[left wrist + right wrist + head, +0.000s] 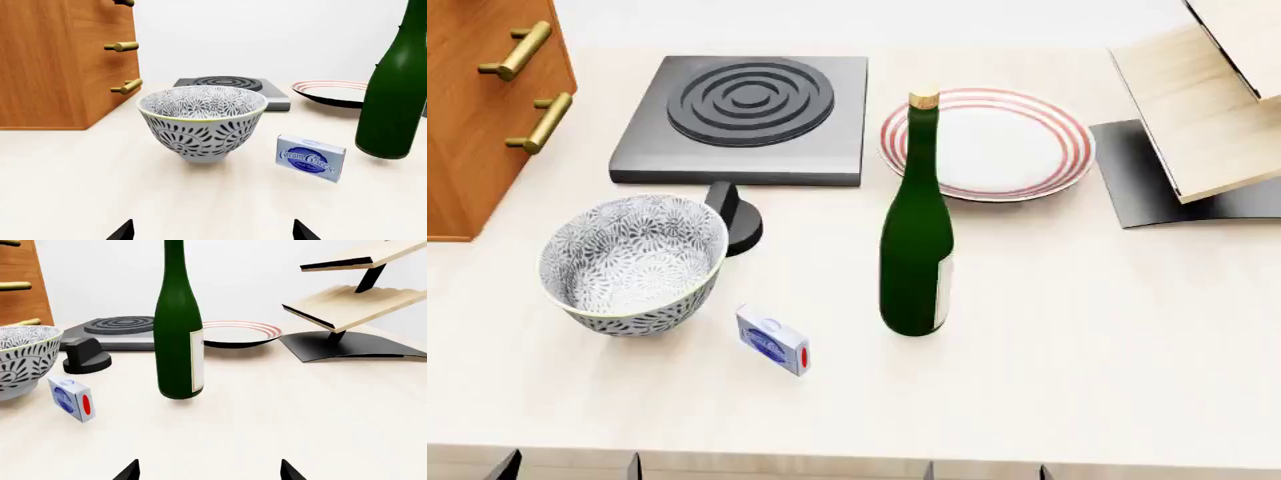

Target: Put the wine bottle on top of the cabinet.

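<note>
Tipping is the main risk: the wine bottle (916, 250) stands tall and slim on the table (1094, 330), free of both grippers, so a high or glancing touch could topple it toward the cream cheese box (773, 340) or the patterned bowl (631, 262). Its long axis is vertical, cork up, well apart from the cabinet (474, 110). Both the left gripper (212, 232) and right gripper (208, 471) show spread, empty jaws.
</note>
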### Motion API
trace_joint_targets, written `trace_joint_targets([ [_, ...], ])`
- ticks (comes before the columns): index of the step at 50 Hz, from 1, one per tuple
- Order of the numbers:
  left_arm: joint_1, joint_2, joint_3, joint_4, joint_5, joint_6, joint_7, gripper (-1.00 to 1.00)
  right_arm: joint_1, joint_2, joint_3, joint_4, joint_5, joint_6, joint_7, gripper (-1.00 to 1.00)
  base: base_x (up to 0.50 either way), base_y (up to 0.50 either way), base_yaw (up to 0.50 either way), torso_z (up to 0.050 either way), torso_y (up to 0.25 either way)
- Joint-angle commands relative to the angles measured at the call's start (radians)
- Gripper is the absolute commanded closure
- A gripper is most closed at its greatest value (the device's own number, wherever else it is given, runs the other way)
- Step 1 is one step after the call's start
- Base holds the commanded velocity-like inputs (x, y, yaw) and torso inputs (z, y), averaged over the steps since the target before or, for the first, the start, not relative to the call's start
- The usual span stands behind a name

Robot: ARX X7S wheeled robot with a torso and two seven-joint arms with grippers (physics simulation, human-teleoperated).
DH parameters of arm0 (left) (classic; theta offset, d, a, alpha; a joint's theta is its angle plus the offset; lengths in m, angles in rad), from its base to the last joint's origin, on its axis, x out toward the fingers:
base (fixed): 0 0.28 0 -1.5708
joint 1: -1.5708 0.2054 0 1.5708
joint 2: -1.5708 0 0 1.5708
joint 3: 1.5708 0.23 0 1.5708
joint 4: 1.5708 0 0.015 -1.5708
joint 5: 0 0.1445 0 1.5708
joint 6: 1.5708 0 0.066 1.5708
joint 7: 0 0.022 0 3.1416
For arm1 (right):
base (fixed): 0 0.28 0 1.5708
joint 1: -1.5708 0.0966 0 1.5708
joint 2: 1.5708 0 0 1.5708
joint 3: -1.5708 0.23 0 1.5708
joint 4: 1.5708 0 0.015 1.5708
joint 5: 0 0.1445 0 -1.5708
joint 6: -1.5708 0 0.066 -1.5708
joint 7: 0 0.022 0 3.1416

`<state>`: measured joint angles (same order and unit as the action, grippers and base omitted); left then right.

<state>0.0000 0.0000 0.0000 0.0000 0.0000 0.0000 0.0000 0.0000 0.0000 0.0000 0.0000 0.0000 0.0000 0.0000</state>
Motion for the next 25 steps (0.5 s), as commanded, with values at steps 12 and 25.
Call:
trace_joint_targets([
  [12,0.001,-0.047,0.059,0.007,-0.042,-0.002,-0.05,-1.0,0.007,0.064,-0.077,0.002,0.065,0.019,0.072,-1.0,0.0,0.0,0.0,0.0,0.0],
  [25,-0.007,-0.012,0.034,-0.006,0.058,-0.042,-0.035,-1.0,0.007,0.011,-0.011,0.013,0.005,0.019,0.01,-1.0,0.0,0.0,0.0,0.0,0.0],
])
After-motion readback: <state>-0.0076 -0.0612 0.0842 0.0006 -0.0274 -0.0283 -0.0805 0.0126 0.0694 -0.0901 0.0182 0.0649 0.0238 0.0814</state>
